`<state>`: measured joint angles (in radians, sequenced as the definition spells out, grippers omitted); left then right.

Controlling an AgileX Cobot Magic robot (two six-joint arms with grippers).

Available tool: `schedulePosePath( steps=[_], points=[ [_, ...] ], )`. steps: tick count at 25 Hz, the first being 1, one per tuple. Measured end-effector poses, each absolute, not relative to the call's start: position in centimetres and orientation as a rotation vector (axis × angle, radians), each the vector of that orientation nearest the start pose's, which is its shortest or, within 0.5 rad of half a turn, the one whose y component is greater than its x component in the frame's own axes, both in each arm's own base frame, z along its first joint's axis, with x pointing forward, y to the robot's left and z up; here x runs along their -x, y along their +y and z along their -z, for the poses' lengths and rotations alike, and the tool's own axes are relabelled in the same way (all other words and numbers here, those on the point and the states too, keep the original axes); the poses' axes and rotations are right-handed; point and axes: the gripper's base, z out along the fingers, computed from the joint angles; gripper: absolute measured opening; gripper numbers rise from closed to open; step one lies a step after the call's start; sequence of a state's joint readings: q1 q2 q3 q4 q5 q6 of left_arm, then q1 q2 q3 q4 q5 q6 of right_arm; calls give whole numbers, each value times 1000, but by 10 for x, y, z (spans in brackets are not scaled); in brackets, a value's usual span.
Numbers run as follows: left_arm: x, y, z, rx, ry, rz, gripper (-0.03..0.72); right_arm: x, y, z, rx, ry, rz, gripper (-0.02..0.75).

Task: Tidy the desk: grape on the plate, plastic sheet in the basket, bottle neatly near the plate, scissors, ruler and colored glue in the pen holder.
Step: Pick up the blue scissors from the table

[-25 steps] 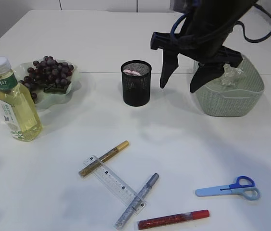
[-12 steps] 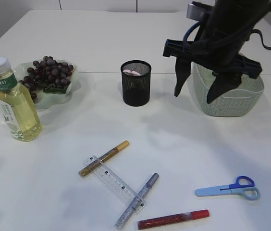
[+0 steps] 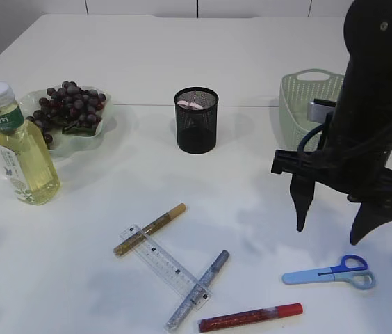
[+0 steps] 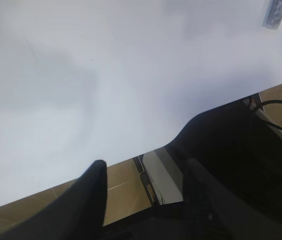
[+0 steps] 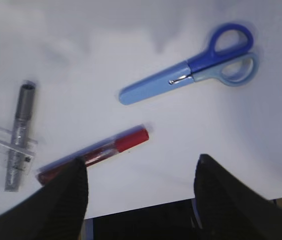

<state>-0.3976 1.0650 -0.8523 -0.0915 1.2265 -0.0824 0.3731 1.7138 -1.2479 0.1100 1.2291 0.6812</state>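
The right gripper point(image 3: 331, 235) hangs above the white table point(image 3: 251, 209) with its two dark fingers point(image 3: 300, 205) pointing down and spread wide, nothing between them; the blue scissors point(image 3: 329, 271) lie flat on the table just below and slightly in front of it, blades shut and pointing left, handles to the right; in the right wrist view the scissors point(image 5: 191, 72) sit ahead of the spread fingers, apart from them; the red glue pen point(image 3: 250, 318) lies near the front edge, left of the scissors; the silver glue pen point(image 3: 199, 289) crosses one end of the clear ruler point(image 3: 164, 263), and the gold glue pen point(image 3: 150, 229) lies across its other end; the black mesh pen holder point(image 3: 197, 120) stands upright well behind them; the green basket point(image 3: 306, 104) is partly hidden behind the arm; grapes point(image 3: 72, 104) rest on the plate point(image 3: 102, 132) at far left, with the bottle point(image 3: 19, 149) upright just in front of it; the left gripper point(image 4: 143, 197) shows only in its own wrist view, fingers parted and empty over the table's edge.
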Motion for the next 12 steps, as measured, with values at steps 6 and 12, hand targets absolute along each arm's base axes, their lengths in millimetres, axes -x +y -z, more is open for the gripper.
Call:
schedulePosePath(
  steps=[6,12],
  points=[
    [-152,-72,-291,-436,2911,204,363,-290,121,-230,-831,3110,-52,506],
    [-152,-72,-291,-438,2910,204,363,-291,118,-230,-1167,2980,2,447]
  ],
)
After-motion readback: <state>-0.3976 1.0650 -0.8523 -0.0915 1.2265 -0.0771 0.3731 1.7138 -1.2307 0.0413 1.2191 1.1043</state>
